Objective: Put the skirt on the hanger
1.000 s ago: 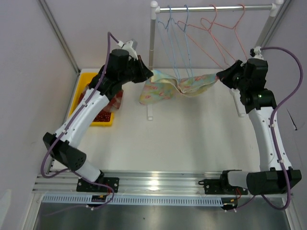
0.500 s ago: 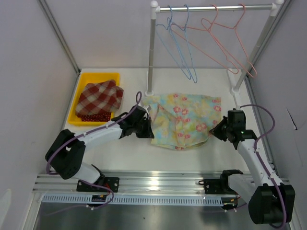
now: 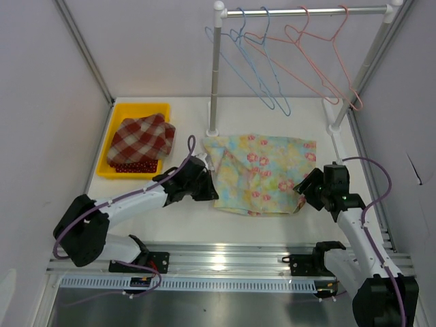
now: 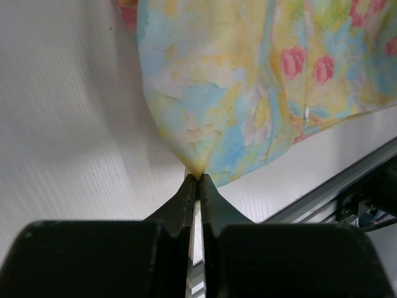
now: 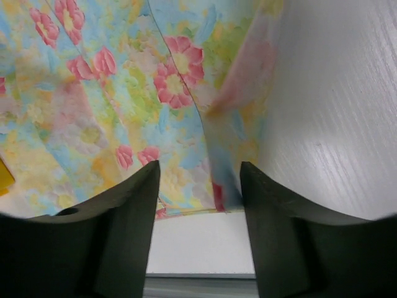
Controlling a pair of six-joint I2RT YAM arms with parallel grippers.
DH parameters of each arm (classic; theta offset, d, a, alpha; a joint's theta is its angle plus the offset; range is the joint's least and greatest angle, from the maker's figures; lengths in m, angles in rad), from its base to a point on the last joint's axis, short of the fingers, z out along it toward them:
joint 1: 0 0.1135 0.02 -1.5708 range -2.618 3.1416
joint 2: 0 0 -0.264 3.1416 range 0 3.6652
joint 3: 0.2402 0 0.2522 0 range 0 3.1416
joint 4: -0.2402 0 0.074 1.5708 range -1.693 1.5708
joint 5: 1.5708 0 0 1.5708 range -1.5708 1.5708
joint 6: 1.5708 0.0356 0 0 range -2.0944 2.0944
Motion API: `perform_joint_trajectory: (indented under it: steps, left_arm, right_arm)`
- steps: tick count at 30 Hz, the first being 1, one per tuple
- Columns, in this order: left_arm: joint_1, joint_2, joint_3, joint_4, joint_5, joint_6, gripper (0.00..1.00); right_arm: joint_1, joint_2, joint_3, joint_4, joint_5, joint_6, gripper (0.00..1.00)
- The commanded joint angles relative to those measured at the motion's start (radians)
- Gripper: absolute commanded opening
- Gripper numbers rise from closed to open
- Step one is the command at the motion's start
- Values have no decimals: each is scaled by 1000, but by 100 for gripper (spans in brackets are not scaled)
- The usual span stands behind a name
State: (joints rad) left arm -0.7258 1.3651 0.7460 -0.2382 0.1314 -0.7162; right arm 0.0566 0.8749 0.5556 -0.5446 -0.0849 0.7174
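Skirt (image 3: 262, 174) lies spread on the surface (image 3: 252, 225) in the top view, below the hangers (image 3: 272, 101), so I judge the hanging not yet begun. My left wrist view shows the left gripper (image 4: 197, 180), jaws nearly together, pinching the cloth's edge. The right wrist view shows the right gripper (image 5: 198, 180), jaws wide with cloth ungripped between them.

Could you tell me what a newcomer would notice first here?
A floral skirt lies flat mid-table, the left gripper pinching its left edge and the right gripper open at its right edge. Behind it, bare wire hangers hang on a rail; a plaid cloth lies in the yellow bin far left.
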Motion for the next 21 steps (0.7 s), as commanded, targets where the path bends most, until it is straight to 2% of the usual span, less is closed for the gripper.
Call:
perform_joint_trajectory:
  steps: [1, 2, 4, 10, 16, 19, 21]
  left_arm:
    - [-17, -72, -28, -6, -47, -34, 13]
    - [-18, -86, -48, -4, -47, -43, 24]
    - [-21, -127, -77, -7, -53, -52, 27]
    - [-24, -233, -97, -41, -72, -48, 48]
    - [-26, -314, -92, -88, -93, -26, 56]
    - [-26, -339, -94, -98, -99, -23, 58]
    - [-26, -366, -111, -96, -95, -23, 59]
  right_arm:
    - [-3, -43, 21, -18, 25, -1, 66]
    - [-4, -53, 26, -38, 39, -1, 71]
    - [-3, -82, 49, -54, 50, -10, 74]
    - [-4, -122, 162, -106, 83, -42, 79]
    - [-3, -111, 198, -103, 116, -75, 79]
    - [-1, -117, 242, -88, 96, -137, 75]
    - [2, -106, 337, -84, 65, -173, 70]
